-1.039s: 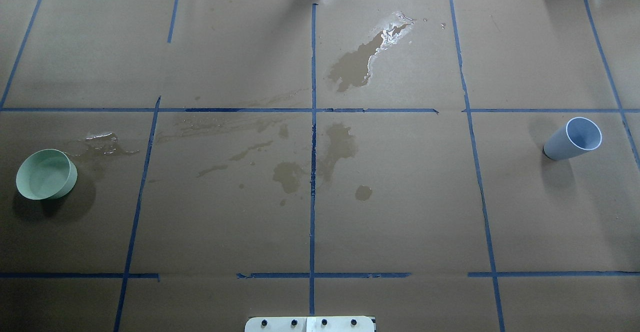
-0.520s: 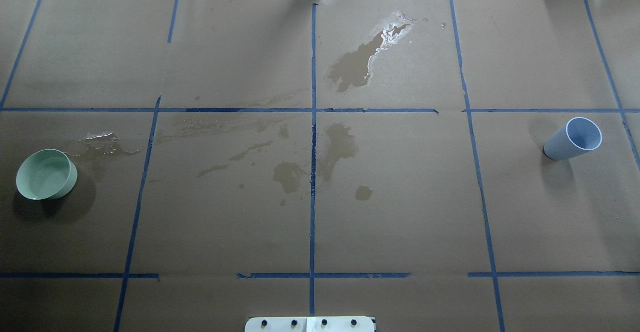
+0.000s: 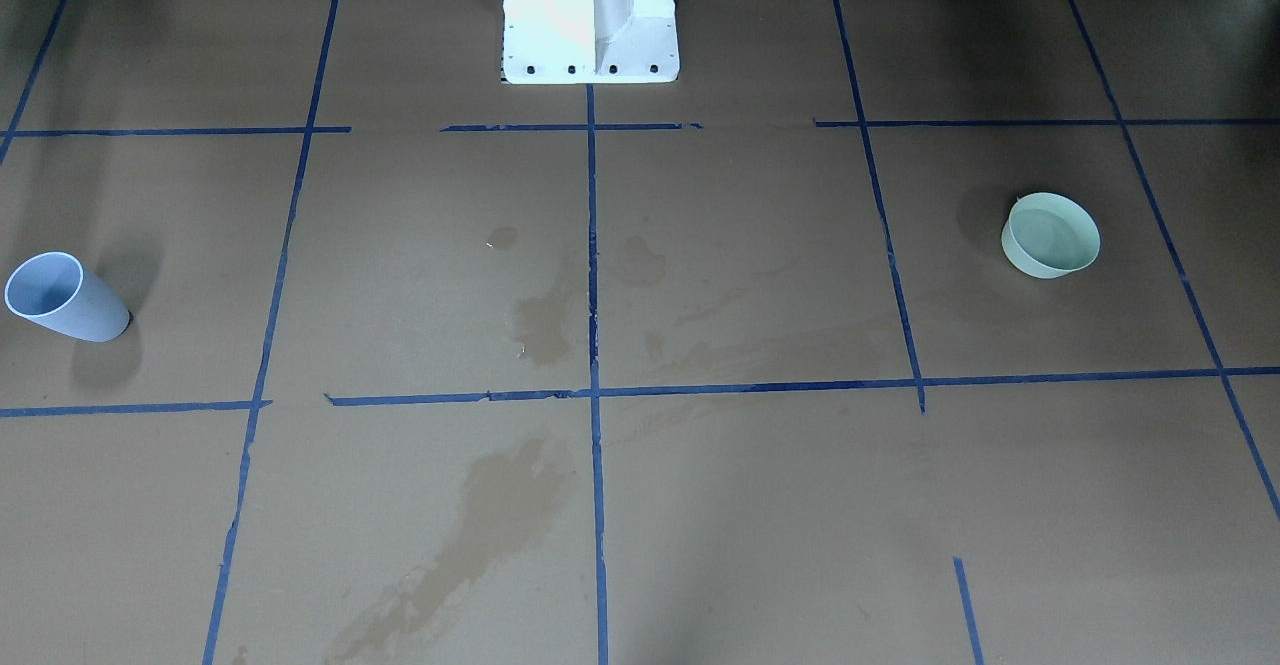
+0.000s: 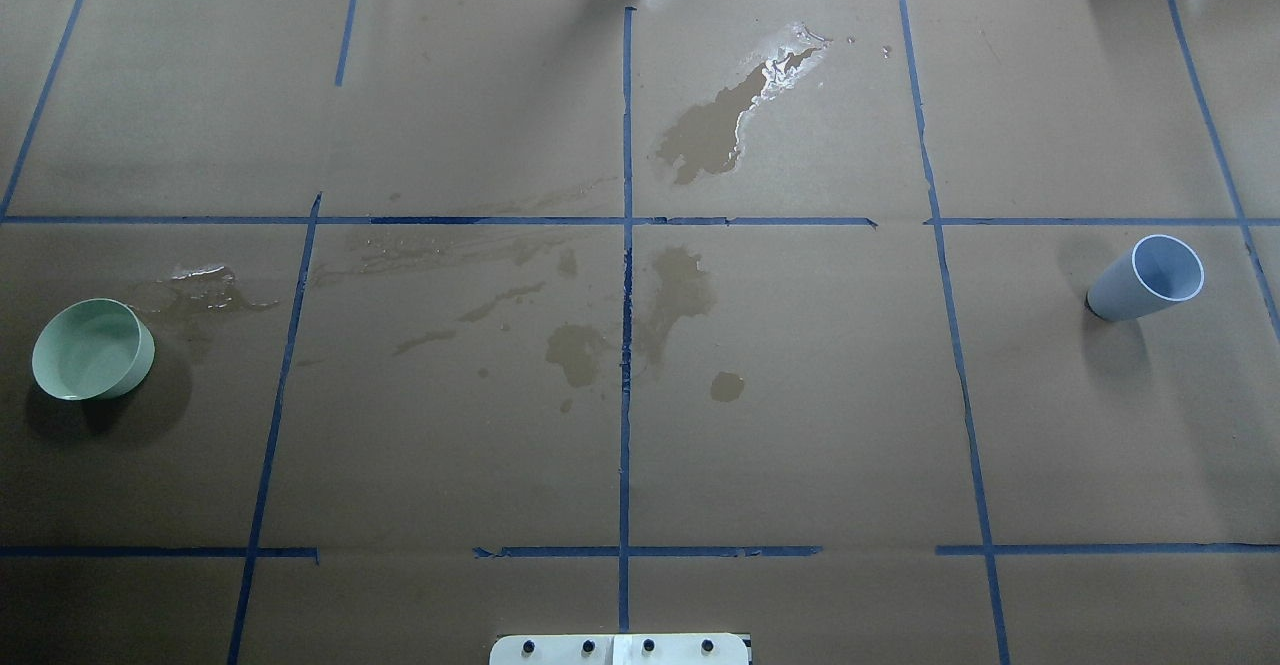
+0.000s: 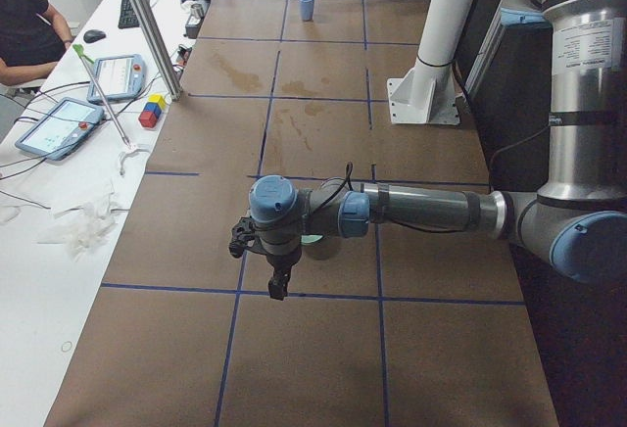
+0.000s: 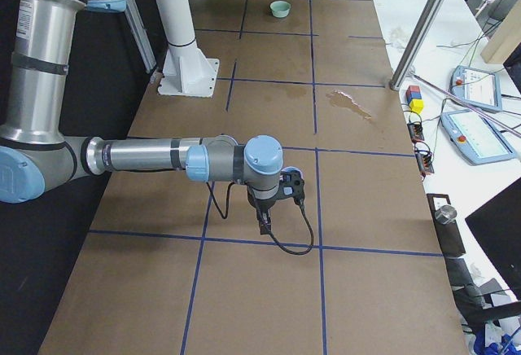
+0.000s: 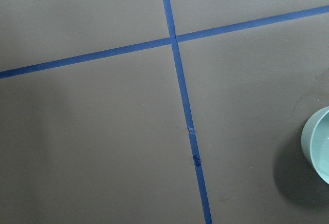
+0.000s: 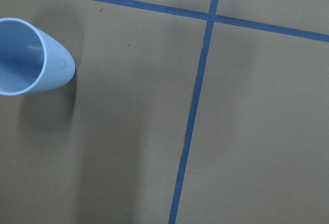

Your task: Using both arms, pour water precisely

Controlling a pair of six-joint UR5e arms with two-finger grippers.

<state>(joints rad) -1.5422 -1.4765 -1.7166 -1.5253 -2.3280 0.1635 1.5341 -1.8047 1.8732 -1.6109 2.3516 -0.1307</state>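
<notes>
Since nothing has shifted over the last second, the pale green round bowl (image 4: 146, 357) sits as before near the table's left end, the water (image 4: 85, 353) a faint sheen inside it. The blue-grey plastic cup (image 4: 1115, 295) stands well apart, near the right end. Dark stains and a glossy puddle (image 4: 780, 60) mark the brown paper-covered table (image 4: 800, 395) between them. The left gripper (image 5: 278, 285) hangs beside the bowl and the right gripper (image 6: 262, 223) beside the cup (whether either is spread or pressed together I cannot tell).

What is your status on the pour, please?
Left gripper and right gripper hold nothing, open or shut unclear. Cup and bowl untouched, opposite ends. Spilled water mid-table.
</notes>
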